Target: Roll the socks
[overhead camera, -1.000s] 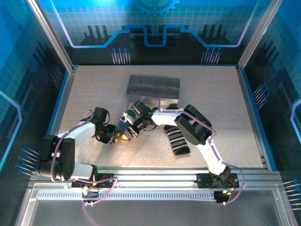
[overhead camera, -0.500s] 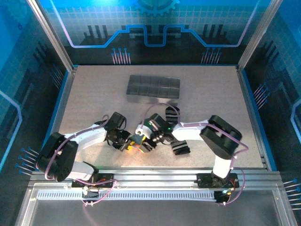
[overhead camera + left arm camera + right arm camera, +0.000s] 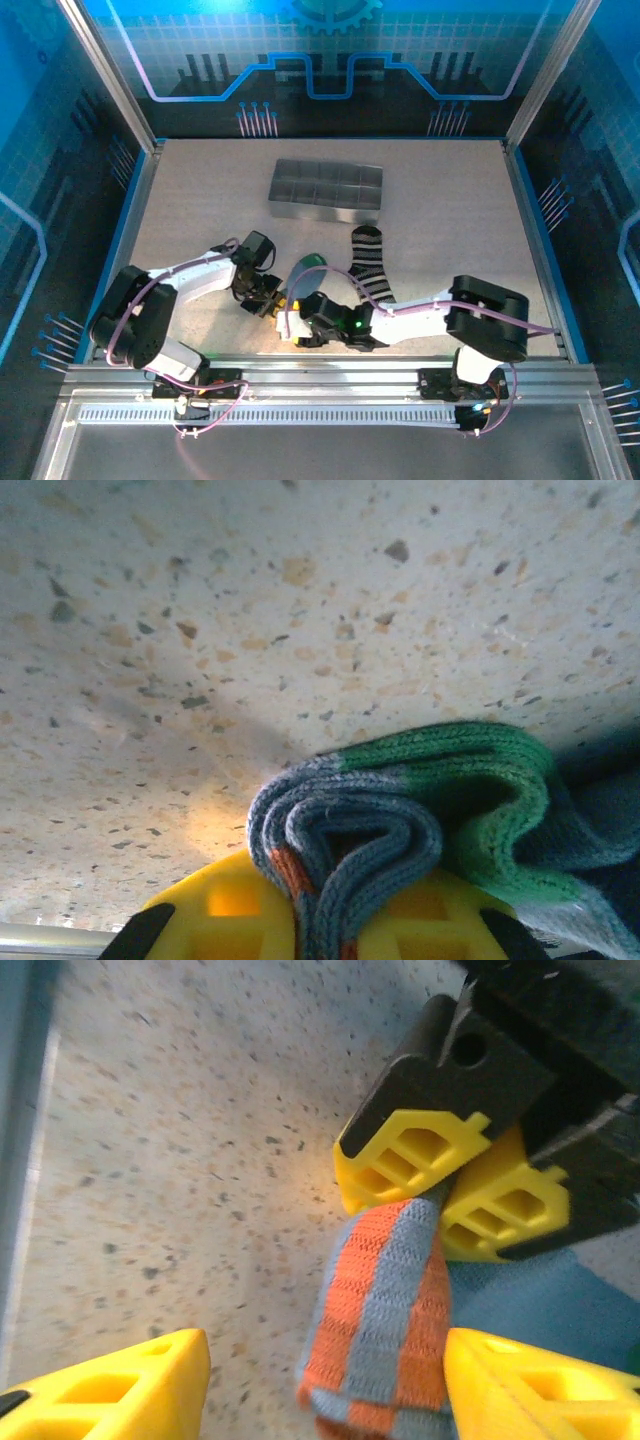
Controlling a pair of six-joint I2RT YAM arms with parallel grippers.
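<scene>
The grey-blue sock (image 3: 350, 815) is folded into a bundle, its green cuff (image 3: 470, 770) trailing to the right. My left gripper (image 3: 320, 925) is shut on this bundle just above the table. In the right wrist view the left gripper's yellow fingers (image 3: 410, 1155) pinch the sock's orange-striped end (image 3: 385, 1330), which hangs between the open fingers of my right gripper (image 3: 325, 1375) without touching them. From above, the left gripper (image 3: 270, 298) and right gripper (image 3: 300, 325) meet near the front centre, beside the green cuff (image 3: 310, 270). The black-and-white striped sock (image 3: 368, 262) lies flat, uncovered.
The grey compartment tray (image 3: 326, 187) stands at the back centre. The right arm (image 3: 420, 318) lies low along the near edge of the table. Blue walls enclose the speckled table (image 3: 200, 200) on three sides.
My right gripper let go of the grey-blue sock and opened, and its arm swung down toward the near edge, uncovering the striped sock. The left gripper shifted right, still holding the bundle.
</scene>
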